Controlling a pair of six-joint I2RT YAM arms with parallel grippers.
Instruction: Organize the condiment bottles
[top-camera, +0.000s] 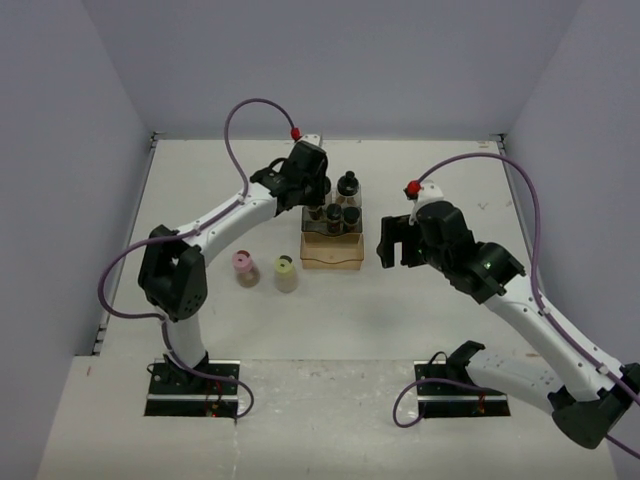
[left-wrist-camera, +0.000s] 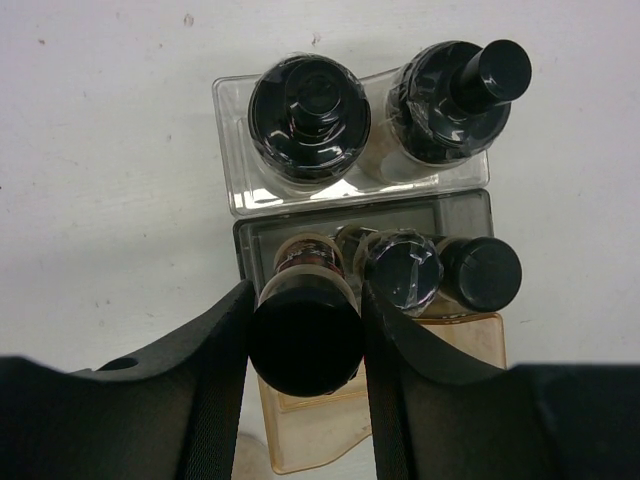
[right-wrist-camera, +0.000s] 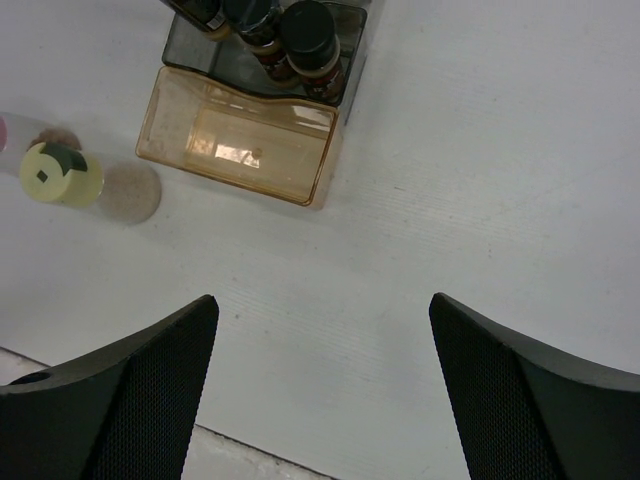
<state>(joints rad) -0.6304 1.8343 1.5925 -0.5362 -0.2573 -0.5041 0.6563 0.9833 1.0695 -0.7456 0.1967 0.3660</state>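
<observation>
Fingers (left-wrist-camera: 225, 380) of my left gripper (left-wrist-camera: 307, 305) are clamped on a black-capped jar (left-wrist-camera: 305, 345), one pad on each side of its cap, over the left end of the rack's (top-camera: 331, 262) grey tier (left-wrist-camera: 468, 208). Two more black-capped jars (left-wrist-camera: 480, 272) crowd that tier just to the right — close against the held one. Behind them, the clear tier (left-wrist-camera: 228, 150) carries another two jars (left-wrist-camera: 308, 108). The tan tier (right-wrist-camera: 240, 140) lies nearest me. Left of the rack, on the table (top-camera: 420, 330), the pink-capped jar (top-camera: 243, 266) and the yellow-green-capped jar (top-camera: 285, 272) stand side by side. My right gripper (right-wrist-camera: 320, 330) hangs spread wide over the table — right of the rack.
</observation>
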